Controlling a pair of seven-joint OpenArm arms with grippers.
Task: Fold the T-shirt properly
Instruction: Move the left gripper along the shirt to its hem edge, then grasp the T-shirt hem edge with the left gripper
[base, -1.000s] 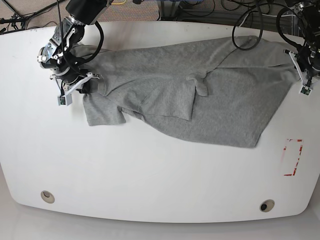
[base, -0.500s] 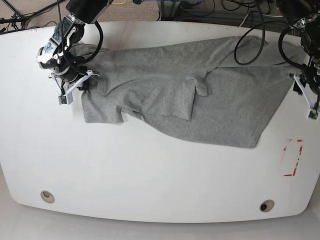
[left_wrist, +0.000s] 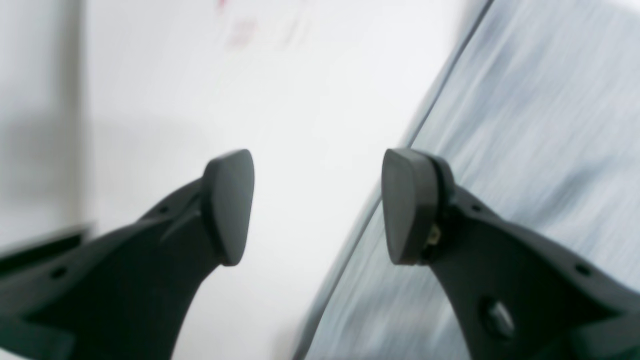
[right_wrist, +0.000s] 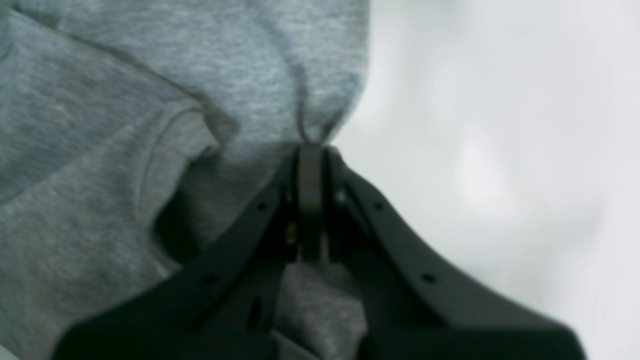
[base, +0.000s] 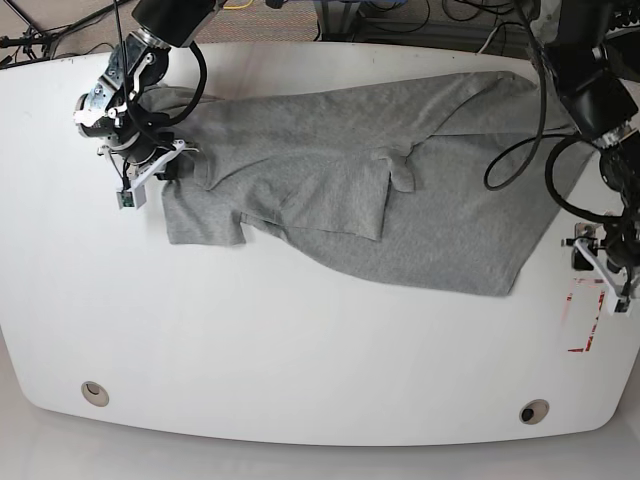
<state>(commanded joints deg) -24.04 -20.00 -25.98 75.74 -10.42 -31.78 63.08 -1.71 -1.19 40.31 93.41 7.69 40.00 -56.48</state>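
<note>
white table (base: 300, 350) | T-shirt (base: 400, 170) long axis L-R, collar probably mid

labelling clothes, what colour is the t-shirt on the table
Heather grey T-shirt, plain on the visible side; clearest in the base view.

I see the T-shirt (base: 400, 190) as plain heather grey, a fine light-and-dark fleck all over and no print on the side facing up. The table (base: 300, 350) under it is white. Near the table's right edge sits a red outlined rectangle (base: 585, 315). Both grippers, left (left_wrist: 317, 207) and right (right_wrist: 311, 150), are matte black, with black cables (base: 520, 150) looping above.
</note>
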